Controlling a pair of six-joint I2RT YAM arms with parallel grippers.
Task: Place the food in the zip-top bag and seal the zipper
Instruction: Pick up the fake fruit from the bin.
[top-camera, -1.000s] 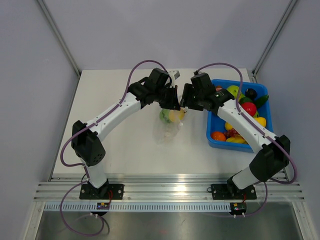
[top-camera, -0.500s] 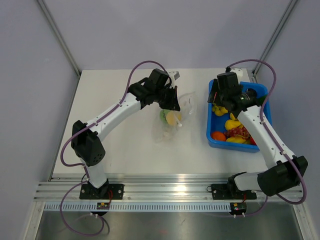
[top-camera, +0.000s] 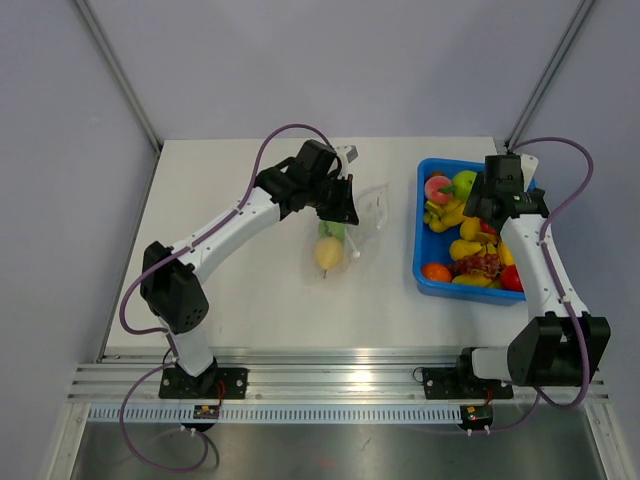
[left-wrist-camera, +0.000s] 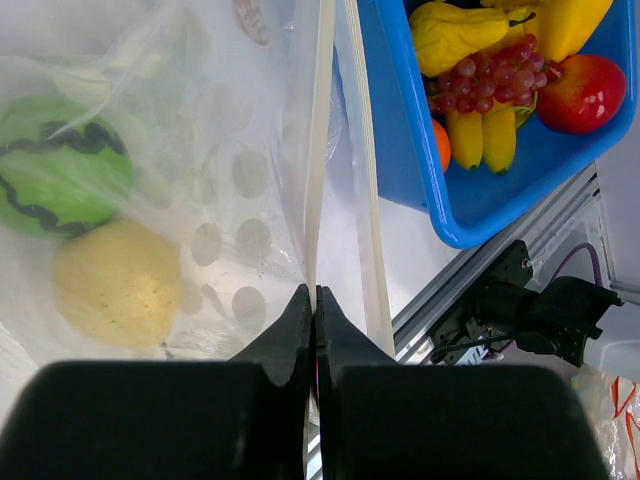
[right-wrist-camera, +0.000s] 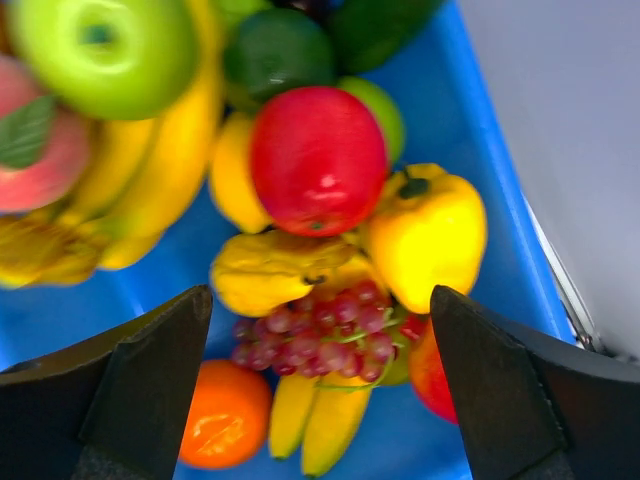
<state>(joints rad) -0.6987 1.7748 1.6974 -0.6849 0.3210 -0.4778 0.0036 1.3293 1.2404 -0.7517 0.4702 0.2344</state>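
Blue bin (top-camera: 419, 245) sits on the desk's right, my right jaws spread wide over the food (right-wrist-camera: 318, 160) in it. Those are hard and glossy, so I'd grab one mid-body. The zip-top bag (left-wrist-camera: 230, 150) is mid-desk, floppy and slick, with my left jaws pinched on its zipper (left-wrist-camera: 320, 150).

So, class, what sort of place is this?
Probably a robot lab test cell: left arm and right arm bolted to a metal rail, a white table between plain panels, toy food in a blue bin.
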